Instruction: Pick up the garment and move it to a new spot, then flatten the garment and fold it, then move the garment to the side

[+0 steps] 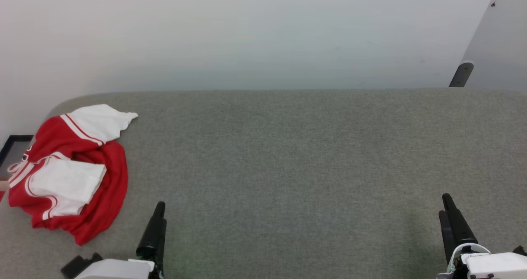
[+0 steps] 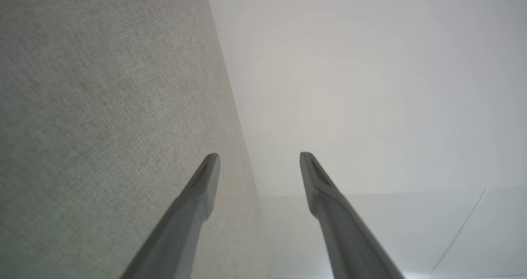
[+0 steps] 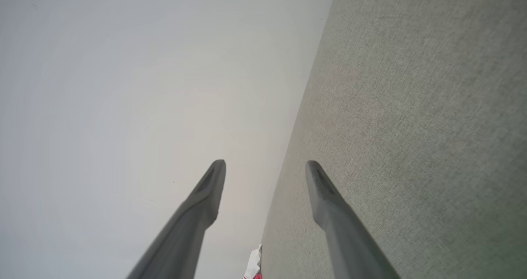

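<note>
Head view first: there's exactly one red T-shirt point(image 1: 70, 176) with white sleeves, crumpled in a heap at the far left of the frame on the grey table point(image 1: 288, 155), right up by the table's left edge. The heap's long axis runs roughly up and down the frame, leaning toward the upper right where one sleeve point(image 1: 103, 120) pokes out. I count two white sleeves showing. Two claws here. The left claw point(image 1: 160, 209) sits at the lower left, just right of the T-shirt's bottom end, near it but not touching. The right claw point(image 1: 446, 205) is way over at the lower right, well apart from the cloth. So I'd say the left arm is the obvious one for the pickup, reaching left and up the frame. Left wrist view: the left claw point(image 2: 259, 155) is spread wide with nothing between its fingers, table on the left, pale wall point(image 2: 370, 85) on the right. Right wrist view: the right claw point(image 3: 265, 163) is spread the same way and empty, and a tiny white-and-red scrap of the T-shirt point(image 3: 254, 266) peeks in at the bottom edge.
</note>
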Robot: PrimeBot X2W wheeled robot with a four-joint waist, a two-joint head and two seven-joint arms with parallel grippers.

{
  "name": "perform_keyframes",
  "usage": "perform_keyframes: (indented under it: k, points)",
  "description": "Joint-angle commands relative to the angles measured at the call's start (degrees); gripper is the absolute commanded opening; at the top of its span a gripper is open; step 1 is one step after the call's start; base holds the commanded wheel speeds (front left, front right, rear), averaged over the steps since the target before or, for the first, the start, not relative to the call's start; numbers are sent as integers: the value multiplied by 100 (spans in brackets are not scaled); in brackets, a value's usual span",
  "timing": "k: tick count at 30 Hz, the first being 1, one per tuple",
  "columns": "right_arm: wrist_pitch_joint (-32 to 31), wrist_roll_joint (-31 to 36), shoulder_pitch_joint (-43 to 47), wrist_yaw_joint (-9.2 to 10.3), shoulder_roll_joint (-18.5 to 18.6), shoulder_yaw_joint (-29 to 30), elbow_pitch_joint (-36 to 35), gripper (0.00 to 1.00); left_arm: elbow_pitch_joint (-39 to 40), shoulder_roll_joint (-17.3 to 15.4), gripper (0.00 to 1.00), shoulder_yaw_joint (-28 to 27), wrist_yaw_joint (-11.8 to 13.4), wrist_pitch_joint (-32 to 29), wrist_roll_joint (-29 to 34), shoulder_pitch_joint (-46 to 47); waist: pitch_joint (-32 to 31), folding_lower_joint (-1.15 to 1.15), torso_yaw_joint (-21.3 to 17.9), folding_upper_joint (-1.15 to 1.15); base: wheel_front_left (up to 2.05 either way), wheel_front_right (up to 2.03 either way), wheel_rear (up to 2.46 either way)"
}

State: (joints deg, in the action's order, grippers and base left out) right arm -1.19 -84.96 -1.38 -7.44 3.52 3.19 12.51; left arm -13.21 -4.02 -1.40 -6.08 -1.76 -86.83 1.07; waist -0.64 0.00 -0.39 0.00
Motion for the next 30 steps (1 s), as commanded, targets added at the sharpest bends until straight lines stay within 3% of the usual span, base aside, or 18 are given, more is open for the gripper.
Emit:
perform_keyframes:
  k: [1, 20, 30]
  points:
    - [50, 158, -28, -3, 71, -36, -128, 100, 127, -85, 100, 60, 14, 68, 170, 56, -6, 0, -2, 0, 0, 0, 0]
    - [177, 2757, -13, -3, 246, -98, -237, 100, 236, -645, 100, 683, 366, 620, 2400, 134, -87, 0, -28, 0, 0, 0, 0]
    - [165, 3958, 28, -4, 290, -90, -323, 100, 387, -727, 100, 803, 434, 804, 3518, 72, -153, 0, -32, 0, 0, 0, 0]
